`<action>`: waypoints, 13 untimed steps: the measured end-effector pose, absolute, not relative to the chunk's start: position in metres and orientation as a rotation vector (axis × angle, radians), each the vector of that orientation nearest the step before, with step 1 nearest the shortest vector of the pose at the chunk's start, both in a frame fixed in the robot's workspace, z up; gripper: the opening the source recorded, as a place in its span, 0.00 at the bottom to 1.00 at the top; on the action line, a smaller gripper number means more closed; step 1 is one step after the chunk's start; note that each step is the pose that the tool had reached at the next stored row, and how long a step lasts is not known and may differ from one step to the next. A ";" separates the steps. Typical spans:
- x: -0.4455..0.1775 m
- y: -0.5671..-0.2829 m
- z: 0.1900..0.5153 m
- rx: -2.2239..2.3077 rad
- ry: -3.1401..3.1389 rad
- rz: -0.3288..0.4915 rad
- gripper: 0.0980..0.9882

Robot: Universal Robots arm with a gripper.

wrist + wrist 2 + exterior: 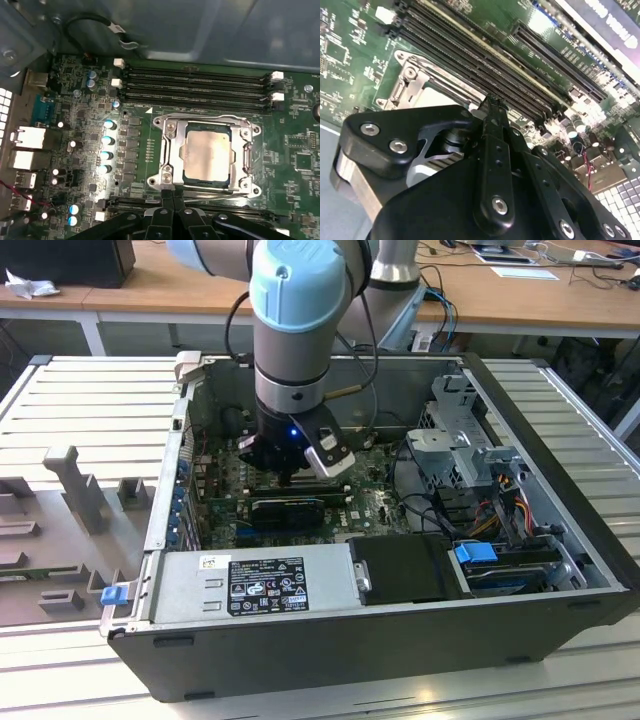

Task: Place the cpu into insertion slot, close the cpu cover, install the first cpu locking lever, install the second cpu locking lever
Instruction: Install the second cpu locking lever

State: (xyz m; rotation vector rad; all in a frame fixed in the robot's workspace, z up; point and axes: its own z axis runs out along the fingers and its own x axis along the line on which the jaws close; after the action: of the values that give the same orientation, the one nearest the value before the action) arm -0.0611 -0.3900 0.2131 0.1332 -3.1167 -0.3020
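Landmark: the green motherboard (75,75), a matte circuit board studded with small round capacitors, lying flat inside the open computer case (560,580).
Case: dark sheet-metal box with ribbed grey panels either side; in the exterior view a grey power supply (250,585) with a printed label runs along its near wall.
Memory slots: long black ridged memory slots (195,82) with white end clips run side by side across the motherboard, just beside the socket.
Insertion slot: the insertion slot (165,170) sits mid-board, a square socket bounded by a bright stamped-metal frame with screw heads at its corners.
Cpu: the cpu (206,152) lies flat in the insertion slot, a pale silver-grey square with a dull, smooth metal top.
Cpu cover: the cpu cover (245,150), a thin shiny frame plate with a square opening, lies down around the chip, its edges resting on the socket frame.
Gripper: the gripper (172,200), black anodised metal with silver bolt heads, hangs over the motherboard at the socket's edge; in both wrist views its two slim fingertips (492,107) are pressed together, with nothing seen between them.
Arm: pale blue rounded joint above a grey cylindrical wrist, reaching down into the case in the exterior view.
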 end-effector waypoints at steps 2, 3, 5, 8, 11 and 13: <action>-0.065 -0.394 0.212 0.134 -3.114 -0.341 0.01; -0.067 -0.397 0.212 0.134 -3.112 -0.362 0.01; -0.070 -0.402 0.209 0.133 -3.108 -0.402 0.01; -0.070 -0.405 0.208 0.134 -3.105 -0.433 0.01; -0.070 -0.406 0.206 0.134 -3.101 -0.469 0.01; -0.070 -0.407 0.203 0.134 -3.100 -0.477 0.01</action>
State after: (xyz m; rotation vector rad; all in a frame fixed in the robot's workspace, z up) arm -0.0702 -0.4071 0.2026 0.1338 -3.0998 -0.4767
